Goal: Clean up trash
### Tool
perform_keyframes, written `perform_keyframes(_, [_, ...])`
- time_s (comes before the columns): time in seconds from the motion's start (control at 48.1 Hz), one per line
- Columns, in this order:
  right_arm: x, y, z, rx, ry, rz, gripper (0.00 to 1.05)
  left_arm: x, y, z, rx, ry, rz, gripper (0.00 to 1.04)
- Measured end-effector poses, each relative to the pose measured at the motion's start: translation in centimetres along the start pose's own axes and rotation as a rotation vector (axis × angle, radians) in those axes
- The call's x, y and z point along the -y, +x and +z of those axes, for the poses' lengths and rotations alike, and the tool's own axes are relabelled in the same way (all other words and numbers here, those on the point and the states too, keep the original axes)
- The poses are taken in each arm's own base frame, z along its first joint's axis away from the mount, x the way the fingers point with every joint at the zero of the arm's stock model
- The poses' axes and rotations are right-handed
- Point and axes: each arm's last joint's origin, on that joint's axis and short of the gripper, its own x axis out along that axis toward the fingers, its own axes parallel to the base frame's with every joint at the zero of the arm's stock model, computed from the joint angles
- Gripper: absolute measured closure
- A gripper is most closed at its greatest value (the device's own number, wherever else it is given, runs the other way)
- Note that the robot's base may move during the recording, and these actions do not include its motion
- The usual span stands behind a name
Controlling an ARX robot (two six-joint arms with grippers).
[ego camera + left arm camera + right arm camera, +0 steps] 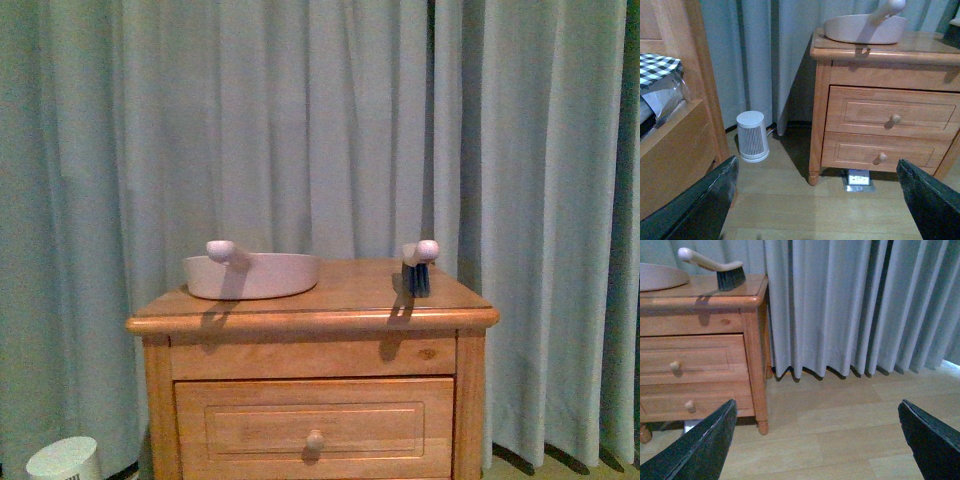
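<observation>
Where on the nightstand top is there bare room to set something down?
Between the dustpan on the left and the brush on the right, the nightstand top is bare wood. A strip along the front edge is free too. Both ends are occupied.

Curtain point(320, 120): pale grey-green, plain. Worktop point(350, 295): honey-orange wood, grained. Dustpan point(255, 277), left of frame: pinkish-beige. Brush point(418, 275), right: pale handle, blue-black bristles. Floor point(840, 425): light tan planks. Ribbed canister point(752, 136): white. Cloth point(657, 67): black-and-white check. Left gripper point(816, 161): black.
</observation>
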Motion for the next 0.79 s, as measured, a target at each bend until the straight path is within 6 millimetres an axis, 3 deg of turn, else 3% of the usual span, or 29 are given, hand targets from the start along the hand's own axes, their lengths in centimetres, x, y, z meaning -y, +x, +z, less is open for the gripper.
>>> perform_keyframes(0.79, [0.0,0.0,0.0,0.0,0.0,0.0,0.07,0.0,0.0,0.0,0.0,0.0,0.0,0.08])
